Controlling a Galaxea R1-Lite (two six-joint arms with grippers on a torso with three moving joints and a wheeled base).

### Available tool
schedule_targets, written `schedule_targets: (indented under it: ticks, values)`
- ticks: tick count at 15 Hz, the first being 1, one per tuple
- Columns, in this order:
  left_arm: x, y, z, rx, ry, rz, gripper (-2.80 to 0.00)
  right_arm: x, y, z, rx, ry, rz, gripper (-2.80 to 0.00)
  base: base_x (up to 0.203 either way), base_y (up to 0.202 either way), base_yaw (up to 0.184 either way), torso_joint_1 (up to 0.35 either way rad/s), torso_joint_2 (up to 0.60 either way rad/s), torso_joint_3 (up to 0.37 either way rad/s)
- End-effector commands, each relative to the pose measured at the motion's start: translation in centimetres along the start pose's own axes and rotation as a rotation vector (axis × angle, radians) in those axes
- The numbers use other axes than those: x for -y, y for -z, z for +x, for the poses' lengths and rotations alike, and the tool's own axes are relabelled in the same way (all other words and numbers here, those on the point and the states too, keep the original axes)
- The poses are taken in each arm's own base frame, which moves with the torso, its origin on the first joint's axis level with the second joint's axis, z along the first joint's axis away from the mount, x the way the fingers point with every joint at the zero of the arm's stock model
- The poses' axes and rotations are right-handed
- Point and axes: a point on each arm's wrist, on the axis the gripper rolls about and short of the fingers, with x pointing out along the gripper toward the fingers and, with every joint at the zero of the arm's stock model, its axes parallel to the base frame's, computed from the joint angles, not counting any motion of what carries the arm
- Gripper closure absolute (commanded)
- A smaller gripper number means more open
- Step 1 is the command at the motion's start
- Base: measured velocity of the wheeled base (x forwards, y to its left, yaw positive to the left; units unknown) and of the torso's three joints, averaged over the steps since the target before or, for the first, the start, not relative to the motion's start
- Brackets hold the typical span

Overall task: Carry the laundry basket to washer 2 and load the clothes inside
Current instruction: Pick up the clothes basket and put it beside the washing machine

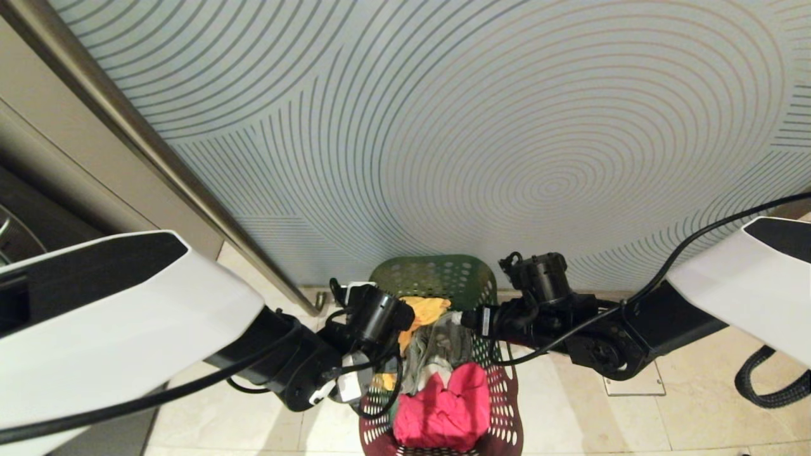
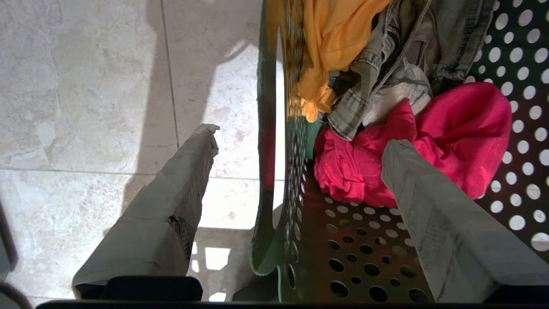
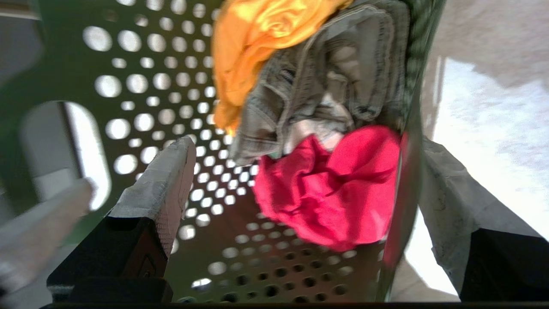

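Observation:
The green perforated laundry basket (image 1: 437,277) stands on the tile floor below me, between my two arms. In it lie the clothes: a mustard yellow piece (image 1: 428,310), a grey one (image 1: 438,351) and a pink-red one (image 1: 447,408). My left gripper (image 2: 302,137) is open and straddles the basket's left rim (image 2: 268,150), with one finger (image 2: 184,180) outside over the floor and the other finger (image 2: 433,214) inside above the pink-red garment (image 2: 463,128). My right gripper (image 3: 304,146) is open astride the right rim (image 3: 409,180). Washer 2 is out of view.
A pale wall panel with curved stripes (image 1: 507,126) rises right behind the basket. A metal door-frame strip (image 1: 158,152) runs diagonally on the left. A dark appliance edge with a chrome curve (image 1: 9,234) shows at the far left, with no label visible. Beige floor tiles (image 1: 697,405) surround the basket.

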Motion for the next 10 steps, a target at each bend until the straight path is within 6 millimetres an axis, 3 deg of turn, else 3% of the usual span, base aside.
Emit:
schedule_targets:
  ticks: [1,10]
  values:
    - [0.0,0.2,0.3,-0.005,-0.008,-0.001,-2.80,-0.7,-0.3,-0.6,0.012,-0.019,0.001,-2.80,0.000,0.000,0.000,0.000,0.00,0.000]
    - [0.3,0.6,0.9,-0.008,-0.005,0.002,-2.80,-0.8,1.5,-1.5,-0.034,-0.028,0.023,-2.80,0.000,0.000,0.000,0.000,0.00,0.000]
